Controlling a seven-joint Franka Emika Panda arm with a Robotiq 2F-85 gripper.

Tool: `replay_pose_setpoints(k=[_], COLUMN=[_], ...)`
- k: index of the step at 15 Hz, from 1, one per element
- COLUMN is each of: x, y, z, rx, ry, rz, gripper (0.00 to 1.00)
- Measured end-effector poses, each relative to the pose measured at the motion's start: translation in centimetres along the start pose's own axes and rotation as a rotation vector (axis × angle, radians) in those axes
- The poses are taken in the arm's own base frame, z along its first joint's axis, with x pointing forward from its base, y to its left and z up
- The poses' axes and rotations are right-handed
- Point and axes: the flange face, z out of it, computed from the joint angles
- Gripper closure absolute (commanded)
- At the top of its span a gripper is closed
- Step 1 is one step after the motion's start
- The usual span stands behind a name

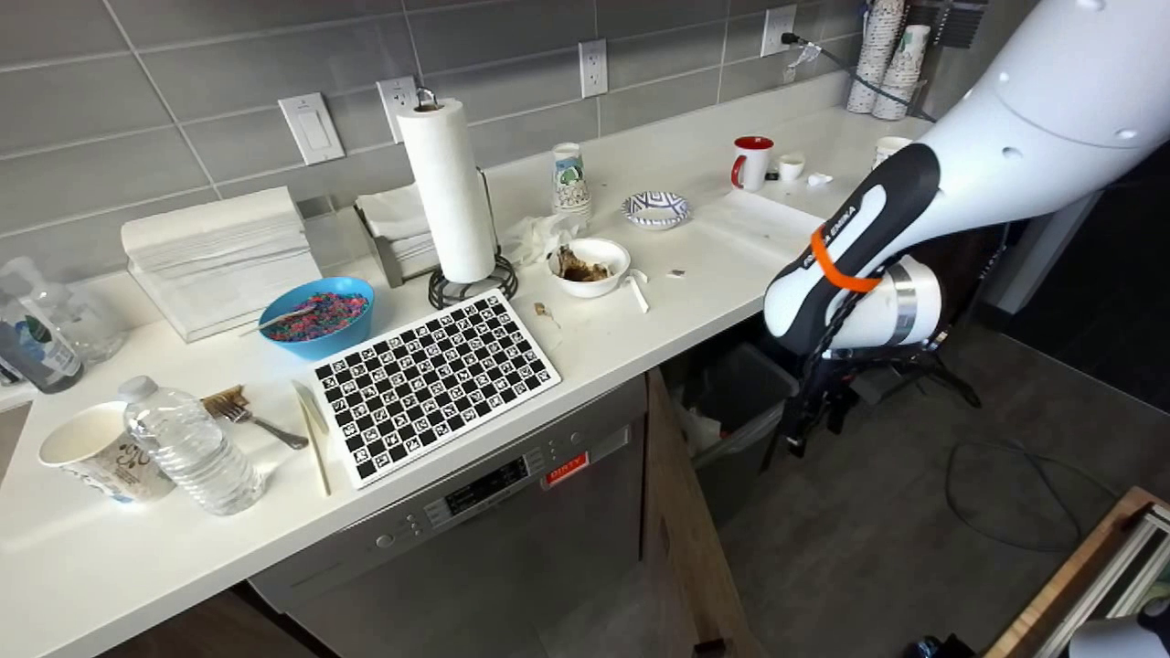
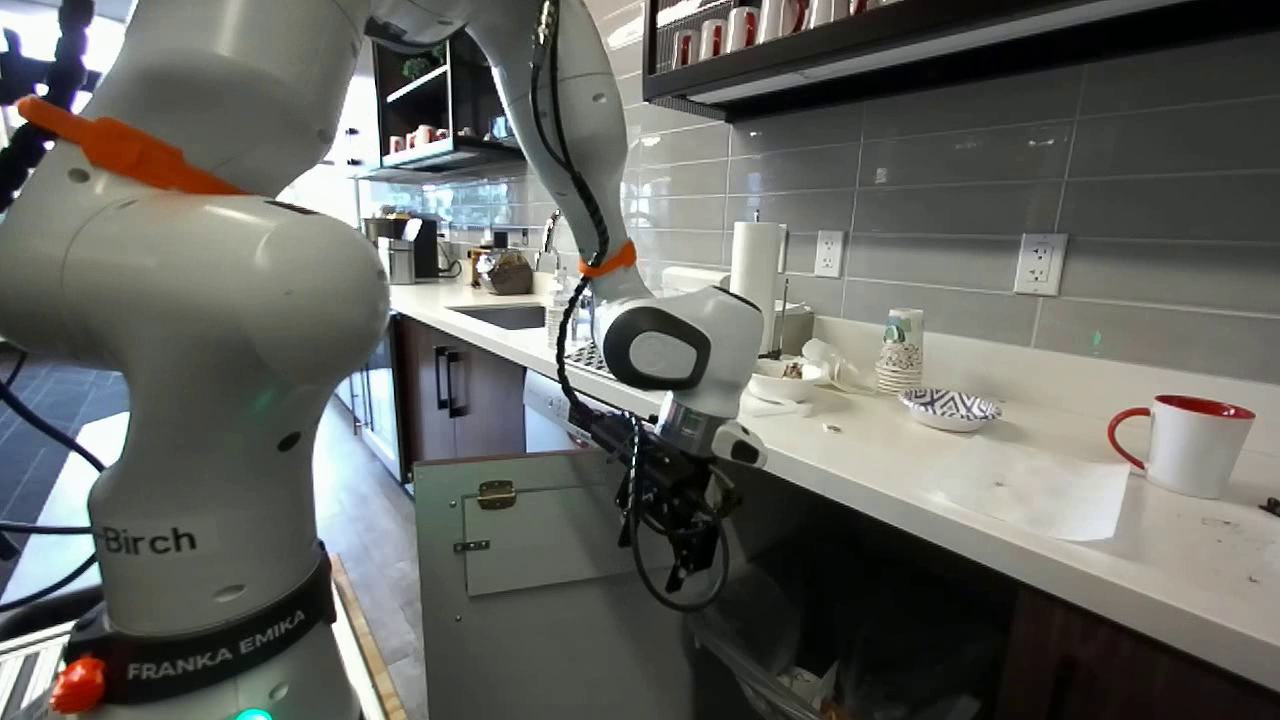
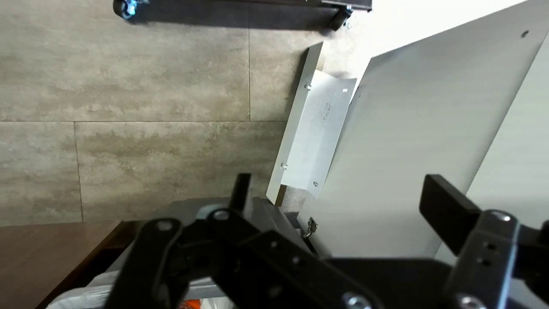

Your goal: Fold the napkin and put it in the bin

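Observation:
A flat white sheet, possibly the napkin, lies on the counter near the red-rimmed mug, seen in both exterior views (image 1: 766,217) (image 2: 1035,495). Below the counter stands the bin (image 1: 748,431) (image 2: 757,682), dark with a pale liner edge and some white and orange waste inside. In the wrist view its grey rim (image 3: 203,293) shows at lower left, partly covered by a finger. My gripper (image 3: 336,195) is open, its fingers (image 3: 446,208) wide apart with nothing between them. It hangs below counter height, close to the bin and the open cabinet door.
The cabinet door (image 1: 687,525) (image 2: 560,630) (image 3: 399,141) stands swung out beside the gripper. The counter edge (image 2: 960,545) runs above the bin. On the counter are a white bowl with food scraps (image 1: 614,281), a patterned bowl (image 1: 655,219) and a mug (image 1: 753,167).

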Motion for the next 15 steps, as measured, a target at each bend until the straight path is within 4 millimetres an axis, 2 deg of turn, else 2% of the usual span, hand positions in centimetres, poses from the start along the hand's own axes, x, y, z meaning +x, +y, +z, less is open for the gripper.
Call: replay_pose_setpoints(k=[7, 11, 15], x=[-0.7, -0.8, -2.0], y=[-2.6, -4.8, -5.9], z=[-6.4, -10.3, -14.4], rx=[-0.065, -0.154, -0.201], ry=[-0.038, 0.037, 0.129], rz=[-0.025, 0.017, 0.078], gripper=[0.0, 0.0, 0.0])
